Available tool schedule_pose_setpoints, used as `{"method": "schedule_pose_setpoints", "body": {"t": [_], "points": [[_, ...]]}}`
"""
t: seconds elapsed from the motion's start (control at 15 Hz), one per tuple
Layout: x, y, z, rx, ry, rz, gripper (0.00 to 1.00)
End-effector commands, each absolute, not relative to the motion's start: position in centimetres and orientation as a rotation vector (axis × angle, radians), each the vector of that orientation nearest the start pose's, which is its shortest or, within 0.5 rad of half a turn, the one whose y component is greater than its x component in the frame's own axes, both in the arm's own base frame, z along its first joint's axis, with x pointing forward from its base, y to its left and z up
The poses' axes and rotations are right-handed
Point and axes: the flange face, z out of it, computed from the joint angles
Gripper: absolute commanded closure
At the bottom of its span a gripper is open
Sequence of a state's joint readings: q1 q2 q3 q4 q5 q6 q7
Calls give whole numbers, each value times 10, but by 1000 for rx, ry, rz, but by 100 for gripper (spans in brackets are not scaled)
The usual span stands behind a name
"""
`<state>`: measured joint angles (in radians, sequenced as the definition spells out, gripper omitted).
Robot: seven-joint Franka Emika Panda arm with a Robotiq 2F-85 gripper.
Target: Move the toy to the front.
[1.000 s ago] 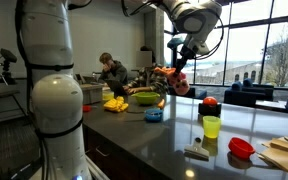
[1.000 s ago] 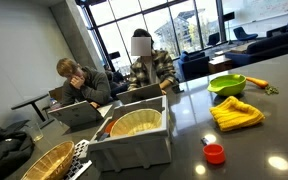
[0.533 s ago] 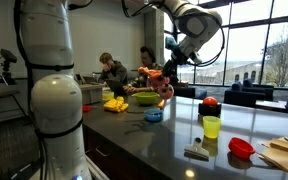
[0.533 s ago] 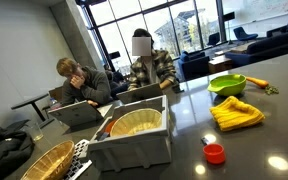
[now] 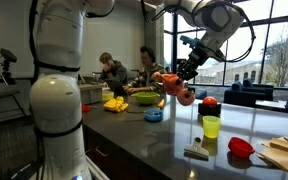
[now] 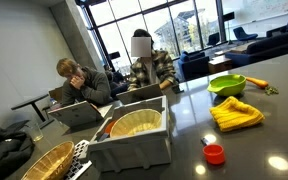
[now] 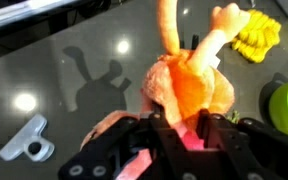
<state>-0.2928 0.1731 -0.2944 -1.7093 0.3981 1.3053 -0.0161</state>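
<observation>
One gripper clamps the toy above glossy dark counter; tall windows behind.

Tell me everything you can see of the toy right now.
The toy is a soft orange-and-pink plush with long, floppy limbs. The gripper has its jaws closed on the toy's rounded body. It hangs in the air above the dark, glossy counter and touches nothing else. In the wrist view its limbs dangle away from the gripper, toward the counter.

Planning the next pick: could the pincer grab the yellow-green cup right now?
Probably not yet: the pincer is shut on the toy, held in the air. The cup itself stands in the open, nothing over it.
</observation>
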Motion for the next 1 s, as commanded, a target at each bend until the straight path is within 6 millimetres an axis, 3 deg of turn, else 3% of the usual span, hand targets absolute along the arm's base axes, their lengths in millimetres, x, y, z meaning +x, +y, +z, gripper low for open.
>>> {"method": "schedule_pose_setpoints", "body": {"t": [0.0,0.33,0.53,0.93], "points": [[505,-274,468,-2613,831,383,92],[514,-285,474,-2860,805,109,92],[504,-282,484,-2934,550,222,92],[487,-263,500,-2807,138,446,92]]}}
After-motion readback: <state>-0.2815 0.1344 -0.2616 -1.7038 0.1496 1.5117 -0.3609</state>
